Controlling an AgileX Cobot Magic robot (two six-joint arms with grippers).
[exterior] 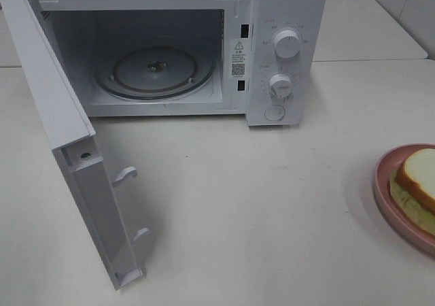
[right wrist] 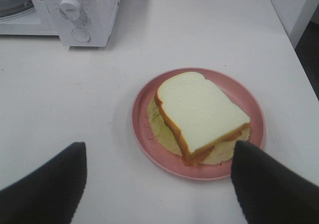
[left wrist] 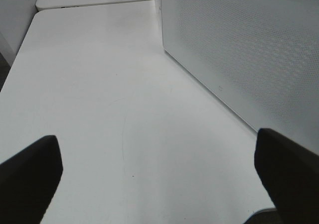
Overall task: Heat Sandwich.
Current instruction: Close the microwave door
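You are approaching sandwich [right wrist: 199, 115] on plate [right wrist: 149, 134] at table's right edge; microwave [exterior: 285, 61] door [exterior: 75, 156] standing open. Right gripper [right wrist: 159, 184] fingers apart, nothing held; left gripper [left wrist: 159, 179] likewise. Next: lowering, closing on bread.

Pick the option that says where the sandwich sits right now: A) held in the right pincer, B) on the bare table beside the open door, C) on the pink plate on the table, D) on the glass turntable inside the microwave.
C: the sandwich lies on the pink plate on the table, while the microwave stands open with its turntable bare.
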